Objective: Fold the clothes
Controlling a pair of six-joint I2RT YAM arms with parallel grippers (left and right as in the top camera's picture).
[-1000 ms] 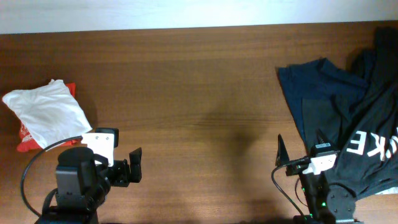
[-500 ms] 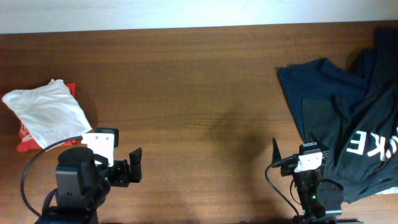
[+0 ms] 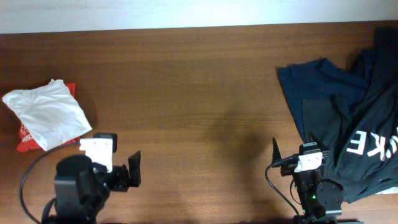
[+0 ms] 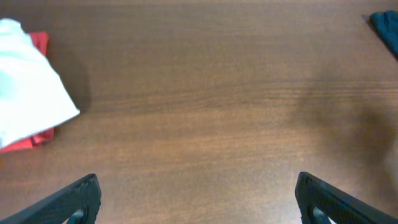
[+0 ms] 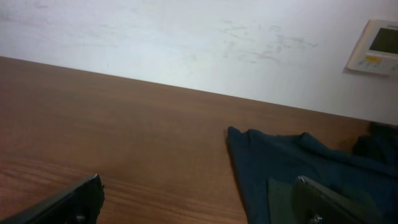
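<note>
The left tool (image 4: pixel 198 186) has drawn back a little toward the near edge, its fingers spread wide over the table (image 3: pixel 199 93). The right tool (image 5: pixel 199 186) has moved lower, also spread, holding nothing. Beside it, the dark garments (image 3: pixel 348 106) show white letters "KE". Far left, the white T-shirt (image 3: pixel 46 112) lies bunched on the red shirt (image 3: pixel 25 144).

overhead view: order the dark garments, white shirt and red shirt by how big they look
1. dark garments
2. white shirt
3. red shirt, mostly hidden under the white one, so true size unsure
</note>
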